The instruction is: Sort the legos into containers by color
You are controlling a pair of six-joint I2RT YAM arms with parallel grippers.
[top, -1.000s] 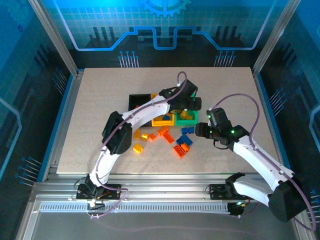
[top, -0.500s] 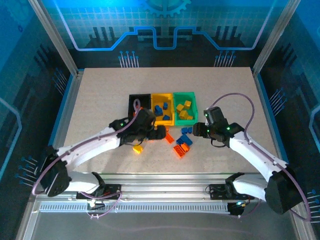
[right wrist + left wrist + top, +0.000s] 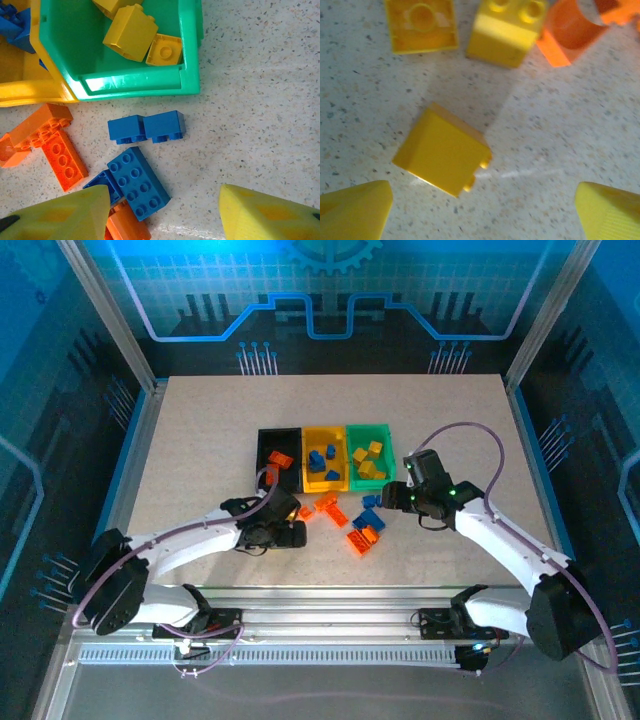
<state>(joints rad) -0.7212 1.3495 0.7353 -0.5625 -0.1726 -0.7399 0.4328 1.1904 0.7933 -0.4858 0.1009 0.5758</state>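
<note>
1. Bins are sitting in a row at mid-table (image 3: 200,430), seen from above: black bin (image 3: 262,455), yellow bin (image 3: 325,486), green bin (image 3: 370,429). Loose legos (image 3: 355,525) are lying just in front, between the left end effector (image 3: 296,536) and the right end effector (image 3: 388,498).
2. Left wrist view: the left end effector (image 3: 482,210) is hanging spread wide, with a yellow brick (image 3: 442,152) lying between its fingers (image 3: 355,212), touching neither.
3. Right wrist view: the right end effector (image 3: 165,215) is hovering spread and gripping nothing above blue bricks (image 3: 145,127) lying just outside the green bin (image 3: 135,82).

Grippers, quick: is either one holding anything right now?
Left gripper: open, empty, over a yellow lego.
Right gripper: open, empty, over blue legos.
</note>
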